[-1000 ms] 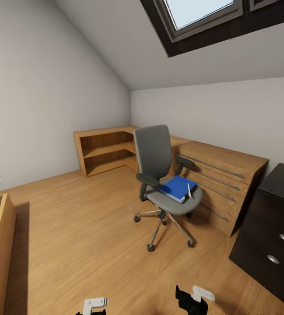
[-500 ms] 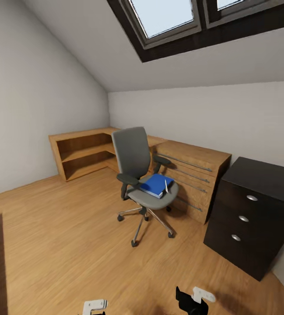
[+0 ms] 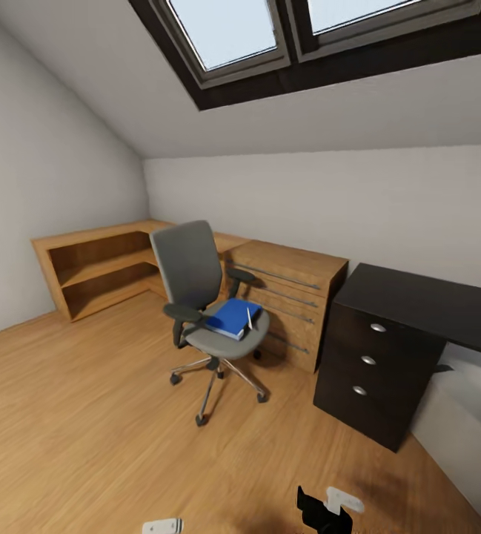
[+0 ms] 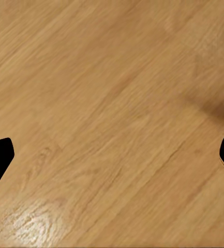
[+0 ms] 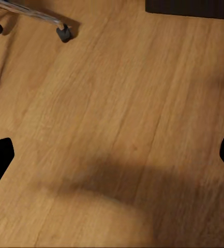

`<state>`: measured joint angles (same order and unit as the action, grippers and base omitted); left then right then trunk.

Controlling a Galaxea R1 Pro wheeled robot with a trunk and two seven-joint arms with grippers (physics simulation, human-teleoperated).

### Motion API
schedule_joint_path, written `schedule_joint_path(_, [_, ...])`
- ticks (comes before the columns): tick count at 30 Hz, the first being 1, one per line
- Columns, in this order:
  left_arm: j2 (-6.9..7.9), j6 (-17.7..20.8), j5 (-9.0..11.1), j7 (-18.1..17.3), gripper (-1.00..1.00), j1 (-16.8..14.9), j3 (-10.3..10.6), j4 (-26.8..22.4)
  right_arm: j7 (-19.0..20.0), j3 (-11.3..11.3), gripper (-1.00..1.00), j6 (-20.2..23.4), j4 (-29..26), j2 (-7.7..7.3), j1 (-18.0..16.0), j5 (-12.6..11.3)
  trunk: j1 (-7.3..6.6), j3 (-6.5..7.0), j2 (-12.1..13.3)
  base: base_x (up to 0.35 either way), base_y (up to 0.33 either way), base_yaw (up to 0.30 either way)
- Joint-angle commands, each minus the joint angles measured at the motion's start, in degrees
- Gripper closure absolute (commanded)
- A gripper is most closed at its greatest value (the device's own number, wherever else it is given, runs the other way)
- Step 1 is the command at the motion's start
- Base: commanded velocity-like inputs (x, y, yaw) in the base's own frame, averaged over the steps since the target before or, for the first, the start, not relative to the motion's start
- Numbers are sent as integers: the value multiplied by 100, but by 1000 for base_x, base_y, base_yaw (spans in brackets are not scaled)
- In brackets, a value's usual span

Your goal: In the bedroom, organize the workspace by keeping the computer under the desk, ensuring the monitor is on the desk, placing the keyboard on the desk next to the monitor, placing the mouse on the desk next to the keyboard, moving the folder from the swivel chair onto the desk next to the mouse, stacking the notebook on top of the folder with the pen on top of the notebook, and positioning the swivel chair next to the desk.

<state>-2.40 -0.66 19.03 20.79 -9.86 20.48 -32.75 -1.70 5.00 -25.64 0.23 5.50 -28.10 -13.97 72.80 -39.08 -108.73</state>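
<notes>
- Blue folder (image 3: 230,317) flat on seat of swivel chair (image 3: 196,285), long axis running from chair back toward seat front, slightly skewed toward the wooden drawer chest (image 3: 288,297).
- Slim white pen (image 3: 249,319) lying on folder's chest-side edge, roughly parallel to that edge, tip direction not readable.
- Notebook not distinguishable on the chair at this resolution.
- Chair upright, tall back toward the corner shelf unit (image 3: 95,267), seat front facing the dark cabinet (image 3: 370,363); chrome star base and casters on wood floor (image 3: 107,437).
- No readable text, brand or label on folder, chair or furniture.
- Chair just beside drawer chest, apart from dark cabinet with three round knobs.
- Glossy black top continuing from cabinet to right frame edge; light grey box (image 3: 466,437) below it, partly cut off, identity uncertain.
- Wide open floor on chair's near side and toward the left wall; narrower gap between chair and chest.
- Skylights (image 3: 229,30) in sloped ceiling overhead.
- Right gripper (image 5: 112,155) low over bare floor, fingertips at opposite frame edges of its wrist view, spread apart, nothing between; chair caster (image 5: 64,34) and leg visible ahead, dark cabinet foot beyond.
- Left gripper (image 4: 112,155) likewise spread wide over bare floor, holding nothing.
</notes>
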Motion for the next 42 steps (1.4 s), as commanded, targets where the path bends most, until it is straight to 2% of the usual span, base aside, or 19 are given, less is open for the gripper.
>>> schedule_joint_path(1, [6, -10, 59, 48, -100, -4, 43, -2, -5, 45, -100, -18, 4, 3, -4, 18, -23, 13, 39, 0, 0, -298])
schedule_joint_path(17, [3, -30, 66, 48, -100, -3, 18, 23, -2, 42, -100, -22, 31, 20, -3, 20, -375, 273, 681, 0, 0, -273])
schedule_joint_path(35, [3, -30, 66, 48, -100, -3, 12, 23, 11, 37, -100, -23, 37, 21, -2, 33, -770, 453, 1402, -4, 0, -130])
schedule_joint_path(42, [3, -30, 69, 48, -100, -6, 9, 23, 12, 36, -100, -23, 37, 21, -2, 35, -924, 518, 1683, -192, 0, -94])
